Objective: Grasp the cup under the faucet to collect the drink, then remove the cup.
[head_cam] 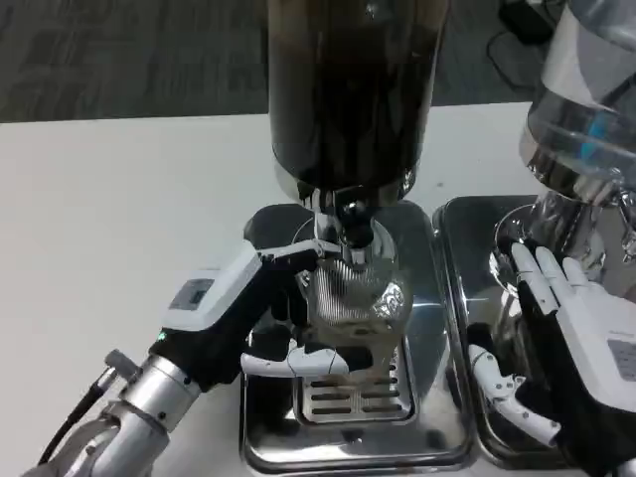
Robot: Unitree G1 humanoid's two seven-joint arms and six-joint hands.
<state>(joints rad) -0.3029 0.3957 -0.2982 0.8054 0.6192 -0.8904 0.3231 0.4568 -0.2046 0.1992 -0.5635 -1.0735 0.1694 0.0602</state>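
A clear ribbed cup (pixel 350 295) stands over the drip grille directly below the faucet (pixel 345 227) of the dark drink dispenser (pixel 348 89). My left hand (pixel 263 318) grips the cup from its left side, fingers wrapped behind it and thumb under its front. Whether any liquid is in the cup I cannot tell. My right hand (pixel 566 338) hovers with fingers apart over the neighbouring steel tray, holding nothing.
The steel drip tray (pixel 348 437) with a slotted grille sits under the dark dispenser. A second dispenser (pixel 586 129) with a clear tank stands on its own tray (pixel 477 298) at the right. White table (pixel 119 219) spreads to the left.
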